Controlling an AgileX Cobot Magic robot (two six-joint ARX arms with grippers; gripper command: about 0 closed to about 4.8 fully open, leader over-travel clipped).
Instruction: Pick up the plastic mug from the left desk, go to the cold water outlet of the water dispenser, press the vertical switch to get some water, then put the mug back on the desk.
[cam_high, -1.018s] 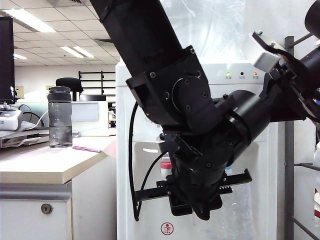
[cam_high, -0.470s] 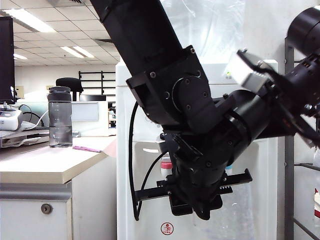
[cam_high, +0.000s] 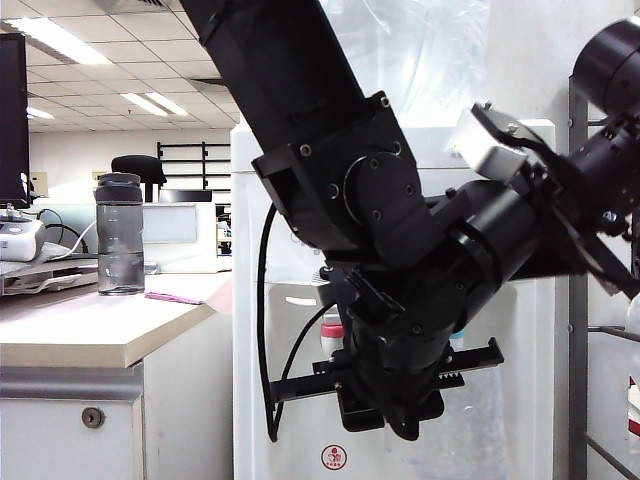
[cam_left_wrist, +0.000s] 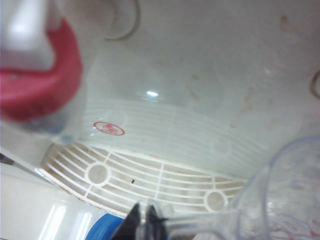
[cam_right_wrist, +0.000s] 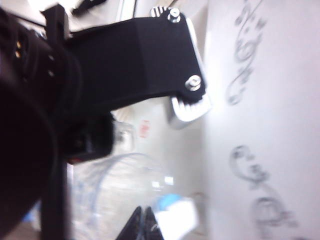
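In the left wrist view my left gripper (cam_left_wrist: 142, 222) is shut on the thin clear handle of the plastic mug (cam_left_wrist: 290, 195), which hangs above the white drip grille (cam_left_wrist: 150, 175) of the water dispenser (cam_high: 520, 330). The red-collared tap (cam_left_wrist: 35, 90) looms close by. In the right wrist view my right gripper (cam_right_wrist: 145, 222) is shut and empty, its tips right beside the cold water outlet (cam_right_wrist: 172, 212), a white tap with a light-blue collar. Blur keeps me from telling the vertical switch apart from the tap, or whether the tips touch it. The mug's rim (cam_right_wrist: 115, 185) shows below the left arm.
The left arm (cam_high: 330, 170) crosses most of the exterior view and hides the right gripper. The left desk (cam_high: 90, 330) carries a smoky-grey bottle (cam_high: 120, 235) and a pink slip. A grey metal post (cam_high: 578, 300) stands right of the dispenser.
The right arm has swung in from the right and dropped lower, towards the dispenser front. The left arm and the mug have stayed still.
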